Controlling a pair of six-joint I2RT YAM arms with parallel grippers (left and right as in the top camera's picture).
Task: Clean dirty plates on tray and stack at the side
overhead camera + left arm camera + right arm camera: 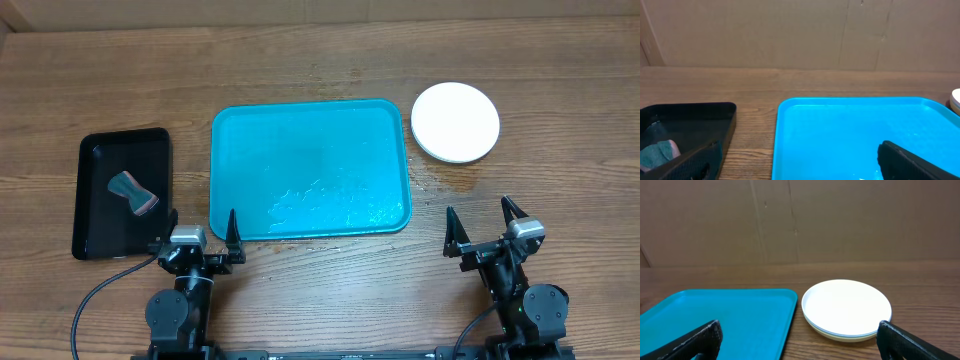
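Off the far right corner of the tray, the plates are seen stacked on the table, white on top, with other rims showing beneath in the right wrist view. Nothing but water beads is seen on the tray, so the stacking is judged finished and no further grasp seems called for. The right gripper is held wide open and empty, short of the stack. The left gripper, likewise open and empty, is parked at the tray's near left corner.
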